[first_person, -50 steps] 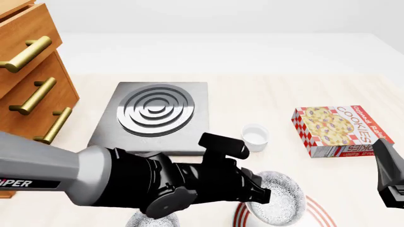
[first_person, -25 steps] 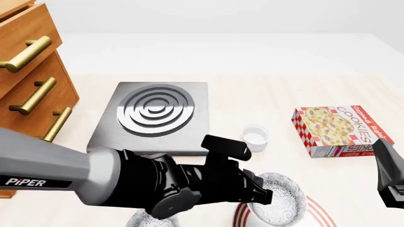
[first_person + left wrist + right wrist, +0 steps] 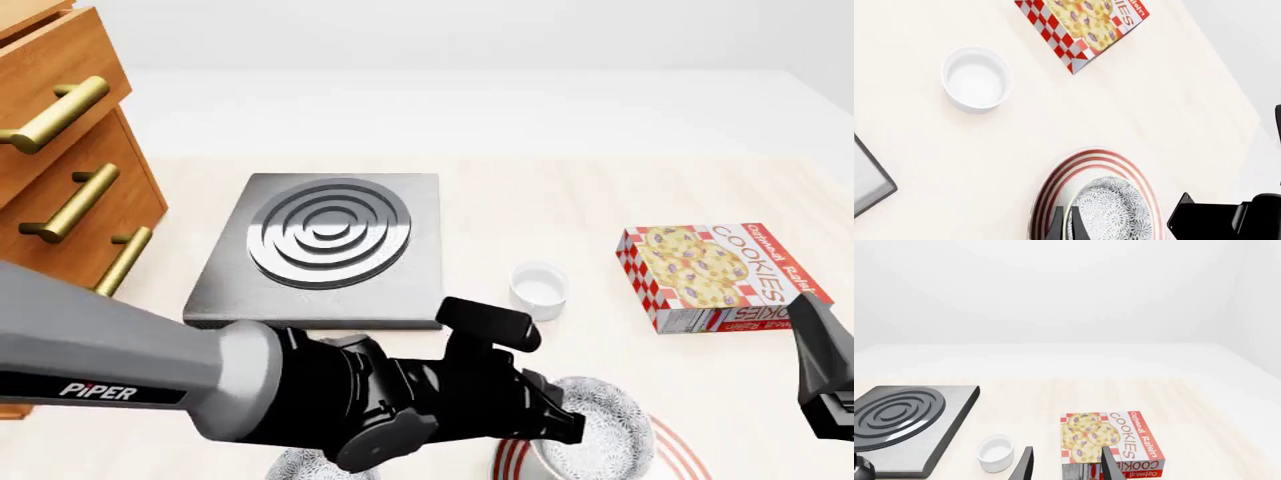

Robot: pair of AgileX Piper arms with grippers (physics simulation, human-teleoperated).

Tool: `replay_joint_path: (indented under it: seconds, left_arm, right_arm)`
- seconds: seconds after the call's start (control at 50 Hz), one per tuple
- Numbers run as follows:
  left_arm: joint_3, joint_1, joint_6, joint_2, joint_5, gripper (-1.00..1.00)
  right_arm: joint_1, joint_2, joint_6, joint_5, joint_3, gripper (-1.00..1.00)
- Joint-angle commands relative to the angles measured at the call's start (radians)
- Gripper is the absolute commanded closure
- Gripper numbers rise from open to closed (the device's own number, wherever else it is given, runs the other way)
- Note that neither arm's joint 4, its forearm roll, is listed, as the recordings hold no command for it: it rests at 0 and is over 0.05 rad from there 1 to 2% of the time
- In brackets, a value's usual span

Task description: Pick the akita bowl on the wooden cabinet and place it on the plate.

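The left edge of the akita bowl point(image 3: 603, 430) hides behind the left hand point(image 3: 1063, 227)

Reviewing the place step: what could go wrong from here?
1. The left gripper pinches the bowl by its rim; opening while tilted could tip it.
2. The bowl sits off-centre on the plate, so it might slide.
3. A second bowl lies under the arm and could get bumped on retreat.
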Motion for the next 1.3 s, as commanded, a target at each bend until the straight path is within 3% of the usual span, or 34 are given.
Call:
replay_joint_path:
  seconds: [0.02,0.98,1.08,1.1,1.14,1.3]
  left_arm:
    - [-0.011,-0.005,-0.002,0.011,-0.007,1.00]
    - [-0.012,-0.011,-0.010,0.027,-0.009,1.00]
    - [0.004,0.021,0.019,-0.002,-0.020,1.00]
    - [0.002,0.009,0.016,-0.005,-0.026,-1.00]
    - [0.003,0.025,0.048,-0.019,-0.021,-1.00]
    - [0.010,0.051,0.071,-0.048,-0.012,-1.00]
  right_arm:
    - [0.000,0.000,0.000,0.000,0.000,-1.00]
    - [0.000,0.000,0.000,0.000,0.000,-1.00]
    - [0.000,0.000,0.000,0.000,0.000,-1.00]
    - [0.000,0.000,0.000,0.000,0.000,-1.00]
    - [0.000,0.000,0.000,0.000,0.000,-1.00]
    - [0.000,0.000,0.000,0.000,0.000,-1.00]
